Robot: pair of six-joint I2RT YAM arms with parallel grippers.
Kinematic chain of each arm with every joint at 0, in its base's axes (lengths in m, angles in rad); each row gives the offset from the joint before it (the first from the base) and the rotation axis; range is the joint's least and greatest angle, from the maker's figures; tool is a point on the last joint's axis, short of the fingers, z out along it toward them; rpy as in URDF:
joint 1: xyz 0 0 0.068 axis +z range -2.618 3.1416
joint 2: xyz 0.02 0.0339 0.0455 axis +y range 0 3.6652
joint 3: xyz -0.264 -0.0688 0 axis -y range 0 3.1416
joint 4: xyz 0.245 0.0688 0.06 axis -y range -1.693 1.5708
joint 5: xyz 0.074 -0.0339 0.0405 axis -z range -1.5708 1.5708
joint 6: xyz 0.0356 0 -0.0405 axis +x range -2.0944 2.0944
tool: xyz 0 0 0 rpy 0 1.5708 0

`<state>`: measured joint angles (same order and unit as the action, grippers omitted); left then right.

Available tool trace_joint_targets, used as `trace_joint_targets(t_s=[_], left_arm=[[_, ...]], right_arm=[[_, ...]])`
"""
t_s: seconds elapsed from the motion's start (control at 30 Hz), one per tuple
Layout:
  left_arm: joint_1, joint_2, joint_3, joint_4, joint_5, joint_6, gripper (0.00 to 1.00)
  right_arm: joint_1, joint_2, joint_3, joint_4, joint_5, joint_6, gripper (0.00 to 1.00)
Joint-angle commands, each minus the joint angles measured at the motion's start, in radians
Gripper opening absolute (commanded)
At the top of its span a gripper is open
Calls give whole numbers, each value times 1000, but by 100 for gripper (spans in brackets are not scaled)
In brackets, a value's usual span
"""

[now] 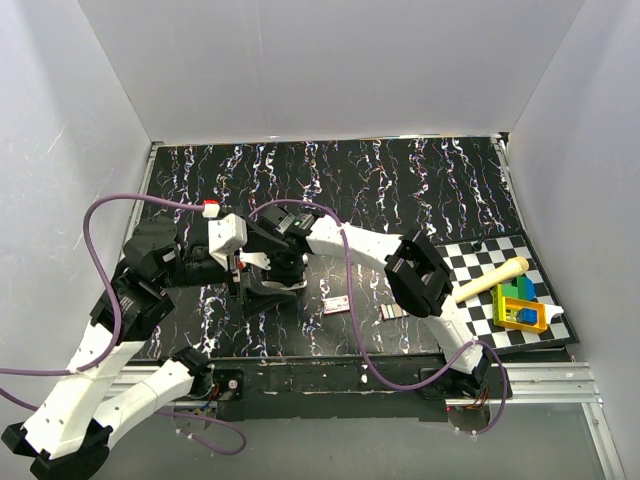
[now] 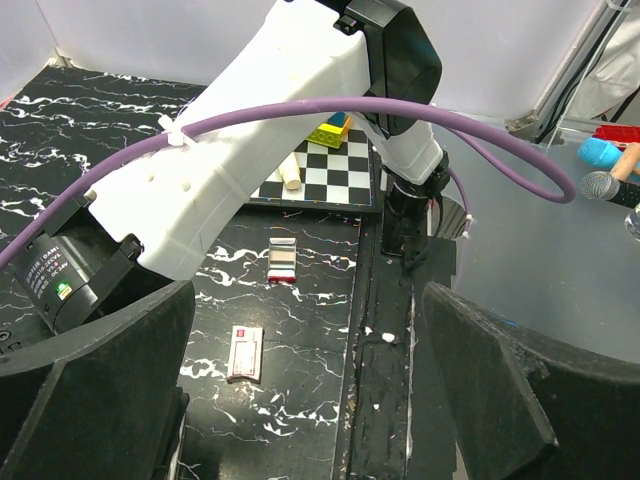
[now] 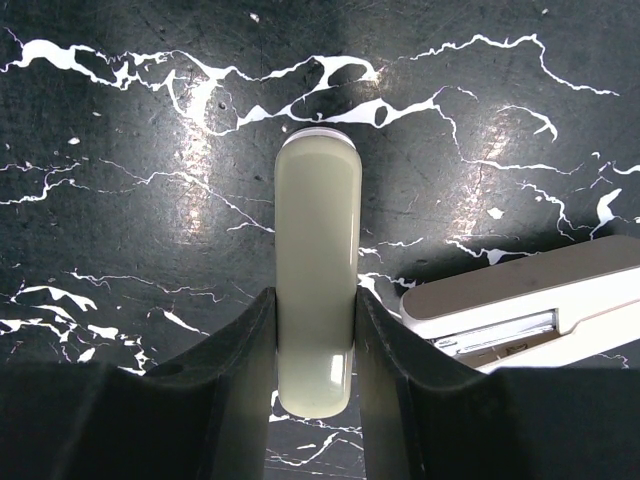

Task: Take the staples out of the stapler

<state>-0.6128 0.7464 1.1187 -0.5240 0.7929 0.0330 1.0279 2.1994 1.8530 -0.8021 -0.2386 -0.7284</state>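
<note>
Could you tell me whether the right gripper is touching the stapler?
Not touching: right wrist view shows right gripper fingers pressed against both sides of a pale object beside the stapler.

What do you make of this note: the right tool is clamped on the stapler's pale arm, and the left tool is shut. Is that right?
Both parts are wrong. The left tool is not shut: the left wrist view shows its fingers spread wide, holding nothing. The right tool is clamped on a pale object beside the stapler.

Bright, even overhead light; soft shadows; glare on mat (image 3: 200, 95), wrist cam.
</note>
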Motion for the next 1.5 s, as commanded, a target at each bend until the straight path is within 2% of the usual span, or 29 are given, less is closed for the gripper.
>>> trace_joint_targets(t_s=[0.0,0.03,0.07,0.13,0.17,0.27,0.3,0.47,0.6,0.63,0.73,0.9,1.0,1.13,1.2,1.3,1.4,1.47], left_arm=[[-5,-4,-11,1,9,1,98],[-5,-1,-16,5,11,-2,98],[-5,2,-19,10,11,-4,98],[-5,11,-23,18,17,-5,98],[-5,14,-25,19,19,-5,98],[-5,22,-16,18,20,-4,98],[-5,24,-13,19,19,-2,98],[-5,21,27,-8,17,13,98],[-5,10,61,-48,14,39,98],[-5,5,64,-51,19,42,98],[-5,7,70,-51,28,44,98],[-5,39,78,-51,8,50,98],[-5,79,84,-59,-33,65,98],[-5,163,67,-65,-121,108,98],[-5,215,53,-68,-165,143,98],[-5,306,52,-85,-201,195,98],[-5,370,35,-77,-240,243,98],[-7,407,23,-79,-285,283,98]], right_arm=[[-2,-6,8,7,-21,12,40],[-2,-7,9,6,-24,12,42],[-2,-9,14,3,-30,17,49],[-2,-13,18,-2,-39,23,52],[-2,-18,17,-3,-41,23,60],[-2,-49,17,0,-41,23,76],[-2,-61,15,0,-41,21,78],[-11,-159,-17,20,-18,35,79],[-66,-292,-130,90,-28,125,79],[-90,-329,-159,113,-42,167,87],[-172,-424,-254,179,-77,276,88],[-258,-585,-380,260,54,374,90],[-298,-694,-484,374,172,464,92],[-388,-710,-417,243,269,595,96],[-416,-756,-458,285,277,633,95],[-427,-842,-596,437,252,670,96],[-427,-845,-607,417,246,688,95],[-425,-837,-606,377,185,705,93]])
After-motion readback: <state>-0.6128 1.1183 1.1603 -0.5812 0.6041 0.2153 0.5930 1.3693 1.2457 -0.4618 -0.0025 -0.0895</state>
